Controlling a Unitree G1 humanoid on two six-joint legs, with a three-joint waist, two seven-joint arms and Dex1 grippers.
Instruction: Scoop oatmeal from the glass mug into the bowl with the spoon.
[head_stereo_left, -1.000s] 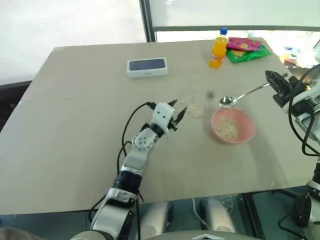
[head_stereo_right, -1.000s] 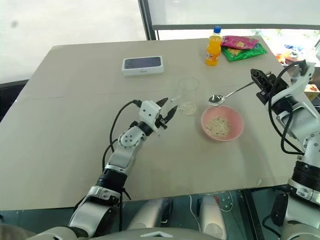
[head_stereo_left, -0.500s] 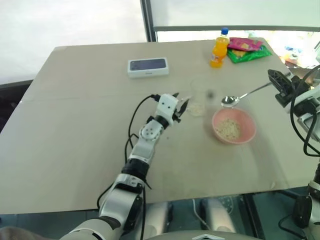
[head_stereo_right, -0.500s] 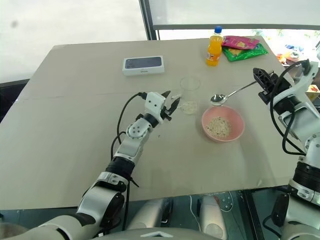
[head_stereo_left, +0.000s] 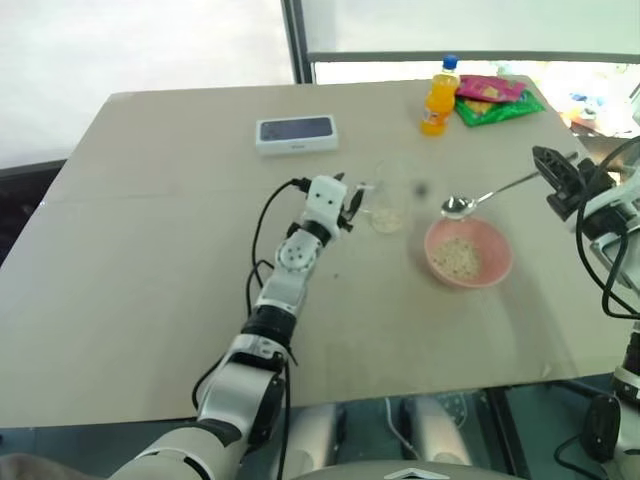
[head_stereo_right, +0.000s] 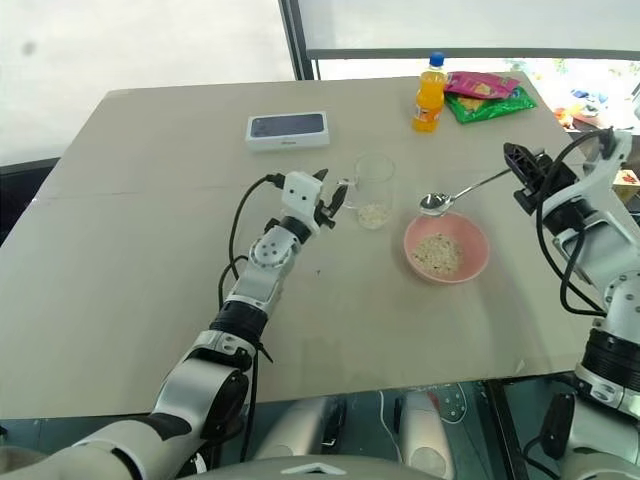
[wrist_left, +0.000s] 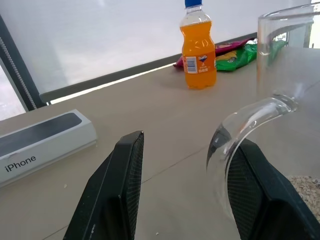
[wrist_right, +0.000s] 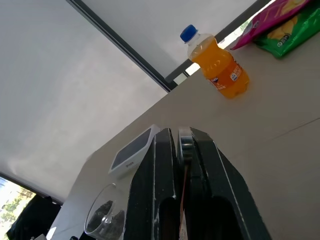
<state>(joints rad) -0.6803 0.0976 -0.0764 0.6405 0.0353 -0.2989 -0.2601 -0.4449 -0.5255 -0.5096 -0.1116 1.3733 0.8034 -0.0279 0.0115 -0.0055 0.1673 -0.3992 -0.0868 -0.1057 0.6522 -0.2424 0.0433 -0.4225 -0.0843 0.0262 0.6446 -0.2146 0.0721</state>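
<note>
The glass mug is hard to make out against the tan surface; in the left eye view it is seen mostly as a faint outline, and in the left wrist view its body is cut off by the picture's edge, with only the curved handle and part of the wall shown. A thin layer of oatmeal lies at its bottom. The far end of the spoon's handle is hidden inside the right gripper.

The left arm is stretched forward over the surface, its left gripper pointing slightly upward toward the mug. Its fingers are parted, and the mug's handle is seen between them, close to one finger; whether it is touched cannot be told.

The right arm is raised at the right edge of the surface, the gripper pointing inward toward the middle. Its fingers are pressed together on the handle of the spoon.

The spoon is held nearly level, its long axis running from the right gripper down to the left, with its small oval bowl over the far rim of the bowl. The bowl stands just right of the mug and holds a heap of oatmeal.
</note>
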